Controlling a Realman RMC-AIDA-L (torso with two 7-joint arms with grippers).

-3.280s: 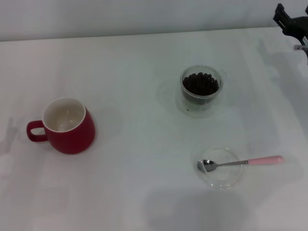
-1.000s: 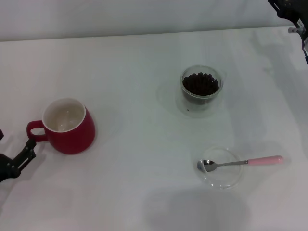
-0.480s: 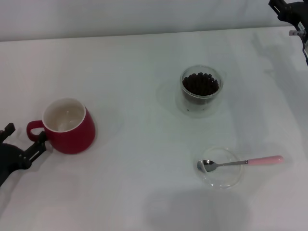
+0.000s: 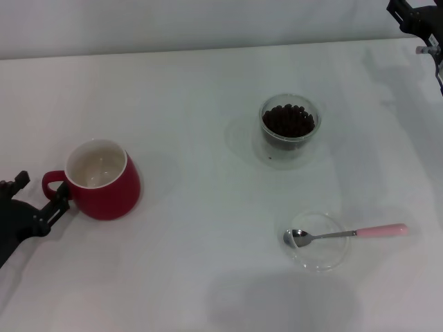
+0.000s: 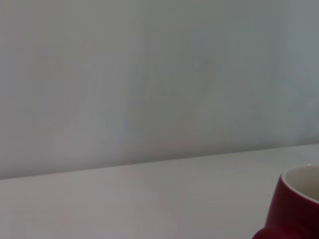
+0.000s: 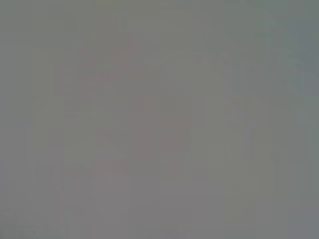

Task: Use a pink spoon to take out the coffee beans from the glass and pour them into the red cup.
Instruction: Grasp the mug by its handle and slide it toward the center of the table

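The glass (image 4: pixel 289 129) stands upright toward the far middle of the table, with a heap of coffee beans (image 4: pixel 288 120) filling its upper part. The red cup (image 4: pixel 102 181) sits well apart from it on the robot's left, its white inside bare, its loop handle turned toward the left edge. Nearer the robot, on the right, a flat clear dish (image 4: pixel 318 241) holds the metal bowl of the pink spoon (image 4: pixel 346 234); the pale pink handle sticks out over the dish's rim toward the right.

The left gripper (image 4: pixel 36 198) is low at the left edge, its fingers spread apart, one fingertip right at the cup's handle; whether it touches I cannot tell. It holds nothing. In the left wrist view, only the cup (image 5: pixel 296 206) shows at the edge. The right gripper (image 4: pixel 419 21) hangs at the far right corner; it is spread.

The table (image 4: pixel 194 104) is plain white, with a pale wall behind.
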